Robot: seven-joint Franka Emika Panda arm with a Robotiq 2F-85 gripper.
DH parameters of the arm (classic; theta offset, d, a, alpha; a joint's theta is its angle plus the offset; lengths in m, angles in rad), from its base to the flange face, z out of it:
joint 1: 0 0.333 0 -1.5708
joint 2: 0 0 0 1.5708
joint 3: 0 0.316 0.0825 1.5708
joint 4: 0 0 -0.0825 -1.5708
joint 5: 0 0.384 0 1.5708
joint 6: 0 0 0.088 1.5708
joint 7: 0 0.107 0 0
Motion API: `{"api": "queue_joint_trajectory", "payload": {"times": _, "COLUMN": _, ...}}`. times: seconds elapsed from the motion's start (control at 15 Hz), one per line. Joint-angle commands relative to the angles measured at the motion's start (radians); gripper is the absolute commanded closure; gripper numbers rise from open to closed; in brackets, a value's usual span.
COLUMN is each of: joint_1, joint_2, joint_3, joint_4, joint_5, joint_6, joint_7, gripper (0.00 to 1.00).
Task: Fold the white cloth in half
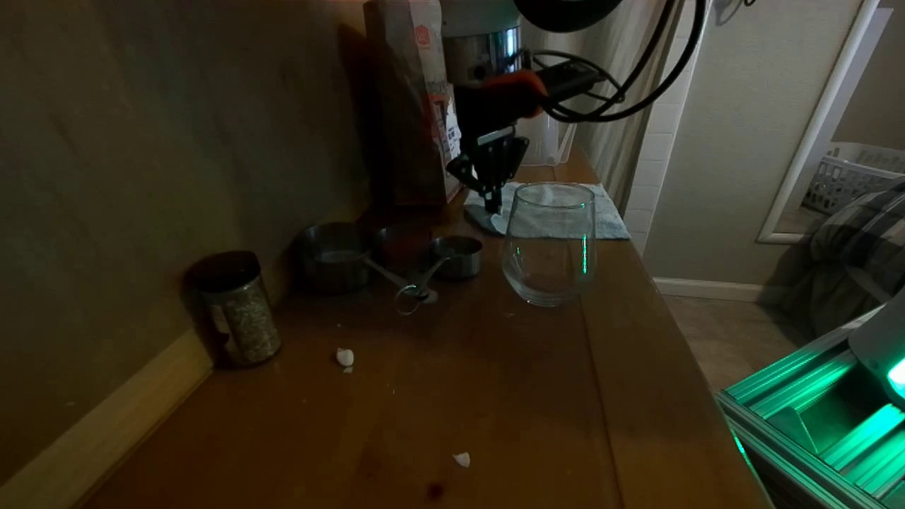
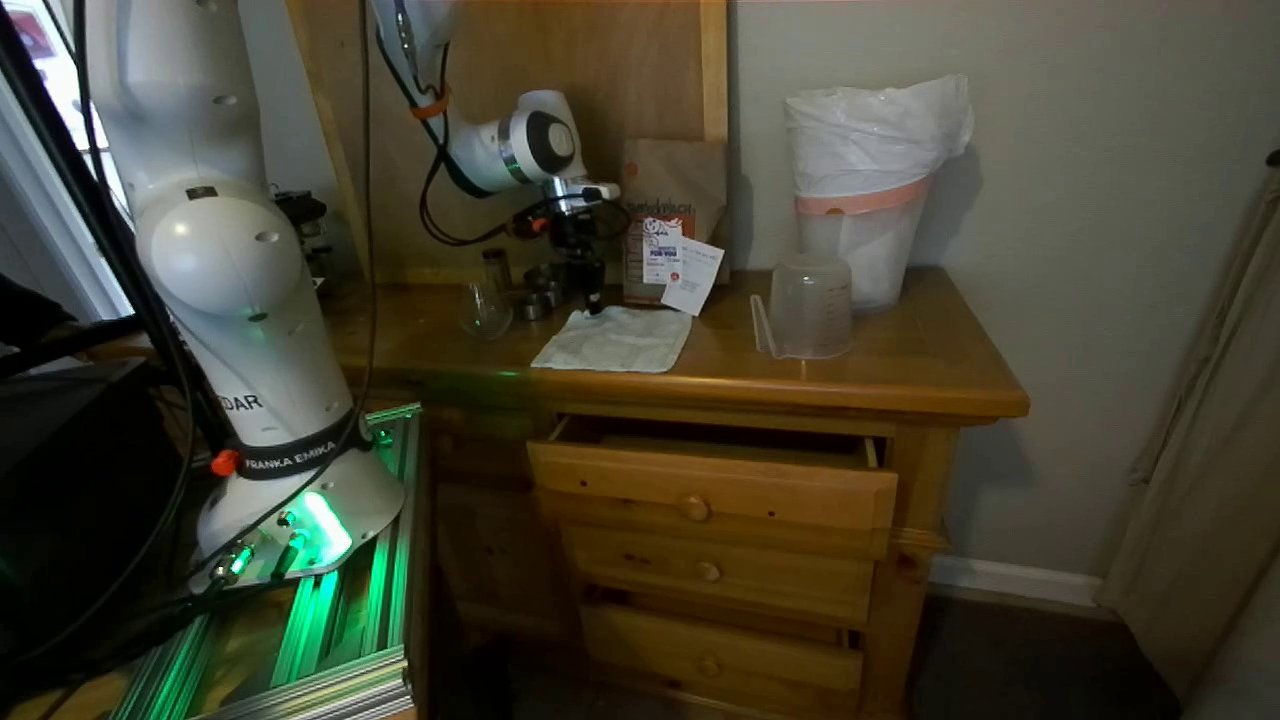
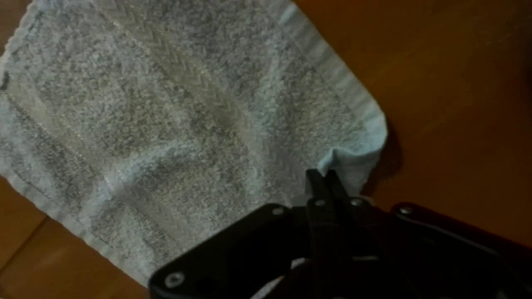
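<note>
Wrist view: tool [image 3: 323,177] clamped on the white cloth [image 3: 166,120] near one corner.
Cloth lies mostly flat on the bench [image 1: 495,396], near the paper bag [image 2: 672,178] in an exterior view; small pucker at the grip. Corner hold presumably meant to carry that edge over, leaving the loose side flat to fold onto.

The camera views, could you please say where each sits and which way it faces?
An exterior view: above the tabletop, facing along it; wrist, tool and cropped base show.
An exterior view: facing the drawers from in front; most of the arm shows.
Wrist view: on the wrist, facing the white cloth below; fingers show.
Both exterior views share white cloth and clear glass.
</note>
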Motion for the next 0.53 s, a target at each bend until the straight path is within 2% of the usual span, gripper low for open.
{"api": "queue_joint_trajectory", "payload": {"times": 0.0, "joint_1": -0.026, "joint_2": -0.078, "joint_3": -0.036, "joint_4": -0.039, "joint_5": -0.028, "joint_6": -0.013, "joint_7": 0.032, "gripper": 0.99}}
{"api": "queue_joint_trajectory", "payload": {"times": 0.47, "joint_1": -0.118, "joint_2": -0.116, "joint_3": -0.095, "joint_4": -0.066, "joint_5": -0.102, "joint_6": -0.008, "joint_7": 0.054, "gripper": 0.98}}
